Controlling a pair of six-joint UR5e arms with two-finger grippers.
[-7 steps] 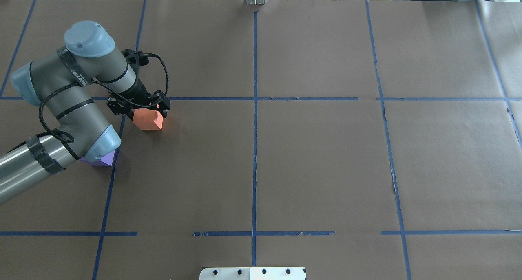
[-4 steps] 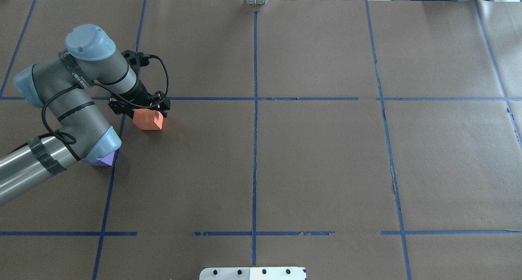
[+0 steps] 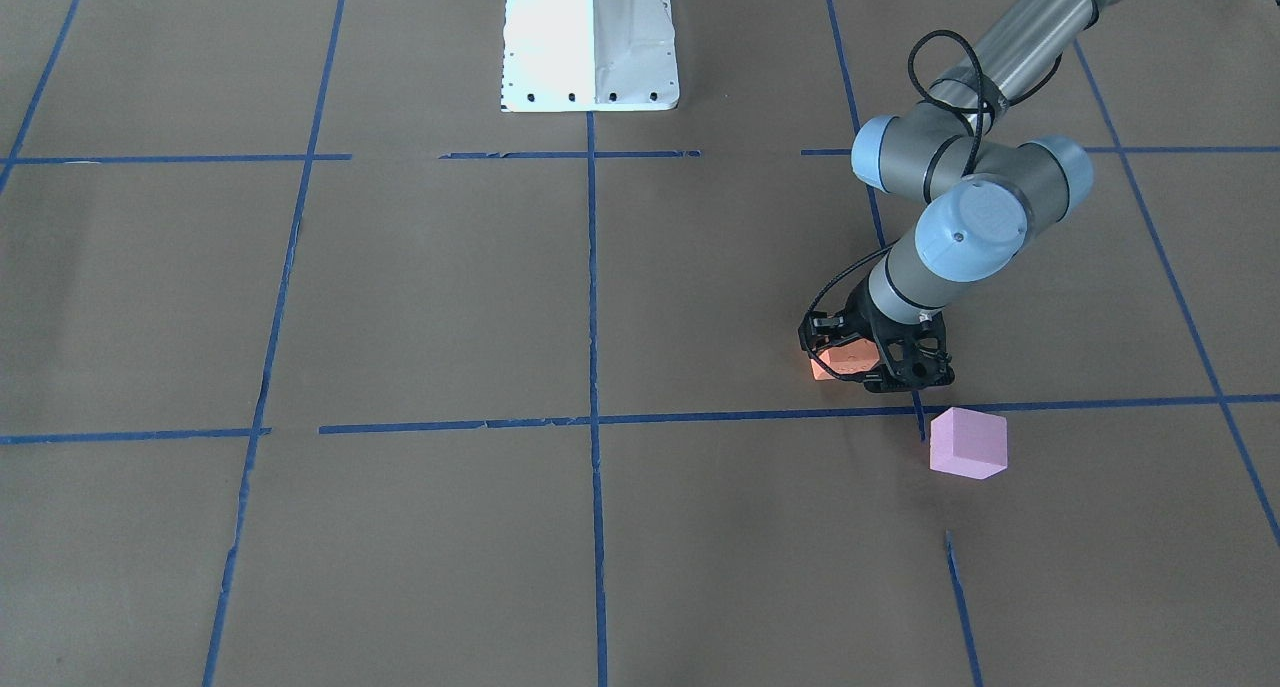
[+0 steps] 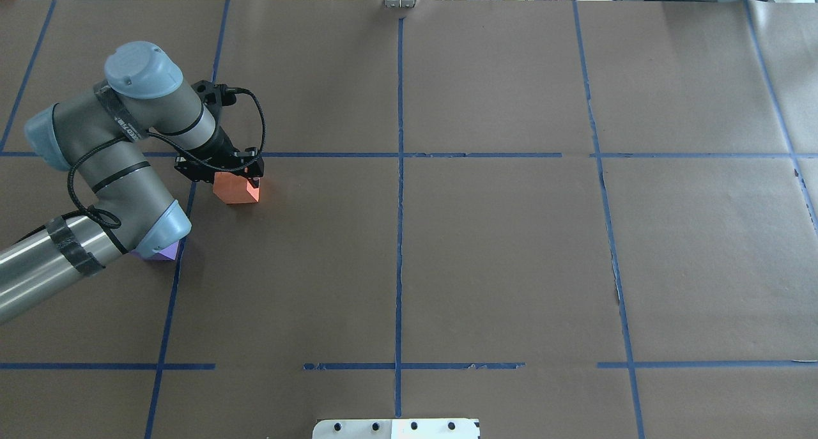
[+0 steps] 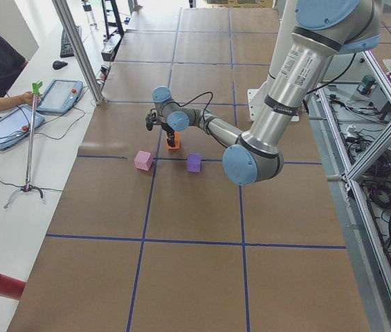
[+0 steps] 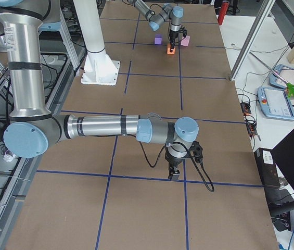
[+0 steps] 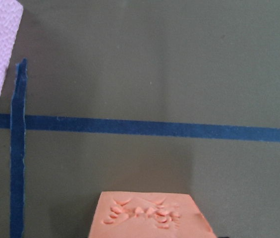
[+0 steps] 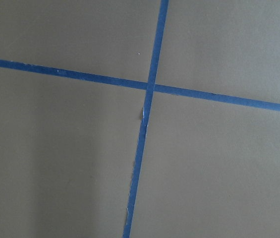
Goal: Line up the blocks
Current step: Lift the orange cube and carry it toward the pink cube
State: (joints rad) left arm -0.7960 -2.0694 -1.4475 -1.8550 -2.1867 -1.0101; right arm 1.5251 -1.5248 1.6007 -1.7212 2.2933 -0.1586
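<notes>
The left claw (image 4: 234, 176) points down at the tabletop (image 4: 498, 254) with its two fingers closing in on opposite sides of the orange block (image 4: 238, 192), not yet gripping it. From the overhead view the block sits turned at an angle between the fingers. Whether it rests on the brown paper or hangs just clear of it cannot be told. The left wrist view shows the block's dented top face at the bottom of the frame. The orange block lies just on the robot's side of a blue tape line (image 3: 450, 425) that runs across the tabletop, close to where that line meets a crossing strip. The pink block (image 3: 968, 443) stands on the operators' side of the same line, near the orange one but not touching it. The purple block (image 5: 194, 162) stands on the robot's side, apart from both, and in the overhead view it is half hidden under the left arm's wrist. The right claw (image 6: 175, 176) hovers over a tape crossing well away from the three blocks. It shows only in the right side view, so how far open it is cannot be told.
</notes>
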